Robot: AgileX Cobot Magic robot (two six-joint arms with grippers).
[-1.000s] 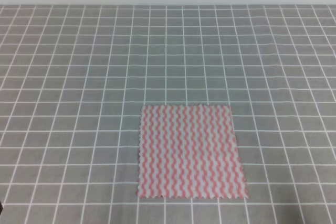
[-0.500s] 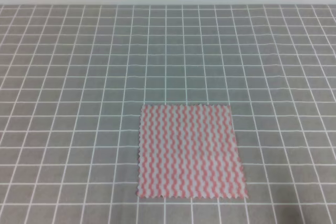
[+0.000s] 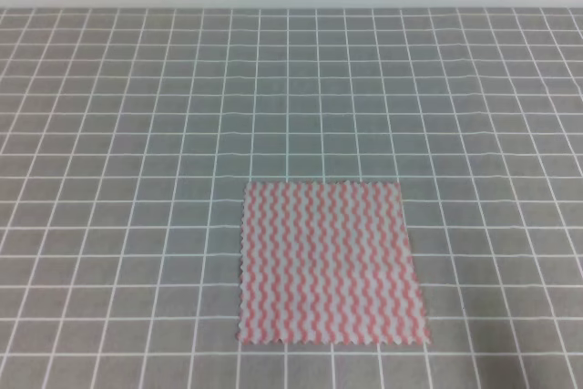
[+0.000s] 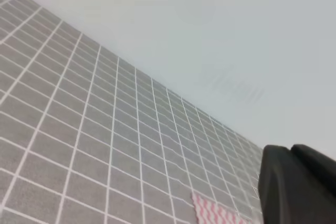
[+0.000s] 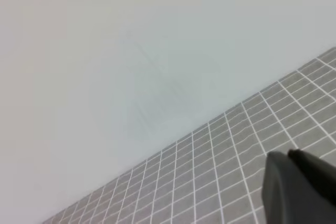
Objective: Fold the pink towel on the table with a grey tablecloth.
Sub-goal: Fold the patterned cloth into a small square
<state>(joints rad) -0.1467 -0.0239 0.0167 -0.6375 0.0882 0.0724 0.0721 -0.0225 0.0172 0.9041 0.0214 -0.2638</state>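
In the left wrist view only a dark, rounded part of the left gripper shows at the lower right corner, and whether its fingers stand wide or narrow cannot be told. Just left of that dark part, a small corner of the pink towel peeks in at the bottom edge, lying on the grid-printed cloth. In the right wrist view the right gripper likewise appears only as a dark block at the lower right, its fingers' spread impossible to judge; beyond it lie the grey cloth and a pale wall. From the exterior high view neither arm is seen. The pink towel lies flat and unfolded, a near-square with wavy pink and white stripes, near the front edge of the counter, slightly right of the middle
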